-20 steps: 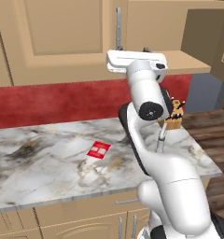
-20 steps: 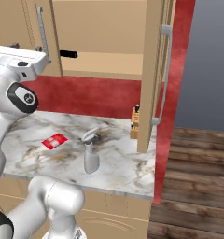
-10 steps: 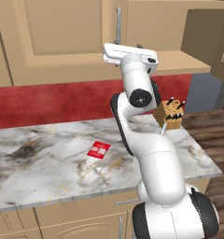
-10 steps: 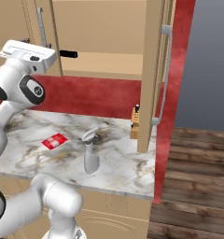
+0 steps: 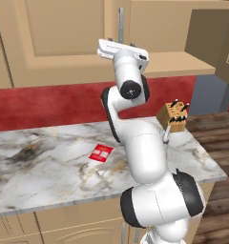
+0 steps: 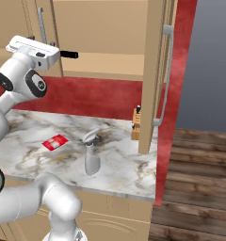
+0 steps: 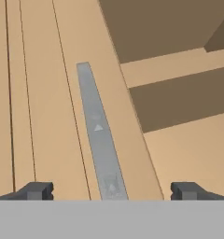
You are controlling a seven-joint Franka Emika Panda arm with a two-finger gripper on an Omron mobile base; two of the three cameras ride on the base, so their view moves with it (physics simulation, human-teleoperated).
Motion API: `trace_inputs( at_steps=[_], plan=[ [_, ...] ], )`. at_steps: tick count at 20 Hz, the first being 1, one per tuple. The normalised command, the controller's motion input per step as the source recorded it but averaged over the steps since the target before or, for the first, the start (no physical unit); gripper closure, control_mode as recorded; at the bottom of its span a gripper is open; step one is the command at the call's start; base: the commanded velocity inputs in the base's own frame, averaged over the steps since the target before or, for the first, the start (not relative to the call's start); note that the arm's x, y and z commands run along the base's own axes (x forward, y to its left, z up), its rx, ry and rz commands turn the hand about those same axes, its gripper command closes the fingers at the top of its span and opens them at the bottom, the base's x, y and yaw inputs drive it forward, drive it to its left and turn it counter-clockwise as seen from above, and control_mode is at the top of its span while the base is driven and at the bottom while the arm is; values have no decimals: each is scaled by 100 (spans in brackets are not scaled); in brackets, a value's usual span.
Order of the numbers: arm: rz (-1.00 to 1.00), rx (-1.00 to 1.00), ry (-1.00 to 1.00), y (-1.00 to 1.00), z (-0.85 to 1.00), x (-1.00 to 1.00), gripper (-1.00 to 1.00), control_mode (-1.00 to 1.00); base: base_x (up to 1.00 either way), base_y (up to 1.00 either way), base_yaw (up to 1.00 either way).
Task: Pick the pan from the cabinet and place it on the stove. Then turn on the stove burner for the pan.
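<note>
In the right base view a thin black handle [image 6: 69,54] pokes out level from behind the edge of the closed left cabinet door, at the height of the open cabinet [image 6: 105,35] shelf, its long axis horizontal and its free end pointing right; the rest of the pan is hidden behind that door, so its seat on the shelf cannot be told; the left base view hides the handle behind the arm and shows instead the closed cabinet door with its silver bar handle [image 5: 120,21] rising above the hand; the hand view looks along that door, the bar handle [image 7: 99,135] running lengthwise between the finger tips, with the open shelf to its right; the end effector [image 7: 112,190] stands fully spread and grips nothing; on the marble table [image 6: 124,162] below lie a red card [image 6: 55,142], a grey spray bottle [image 6: 91,157] upright, and a wooden knife block [image 5: 173,117] near the right edge; the swung-open right door [image 6: 152,75] stands in front of the block in the right base view.
</note>
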Motion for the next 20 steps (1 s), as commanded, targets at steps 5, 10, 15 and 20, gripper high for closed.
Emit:
trace_inputs(
  at_steps=[5, 10, 15, 20],
  plan=[
    [2, 1, 5, 13, -1, 45, -100, -100, 0, 0, 0],
    [1, 0, 5, 9, -5, 35, -100, -100, 0, 0, 0],
    [2, 0, 8, 18, -15, 40, 100, -100, 0, 0, 0],
    [0, 0, 7, 4, -8, 5, 100, -100, 0, 0, 0]
  ],
)
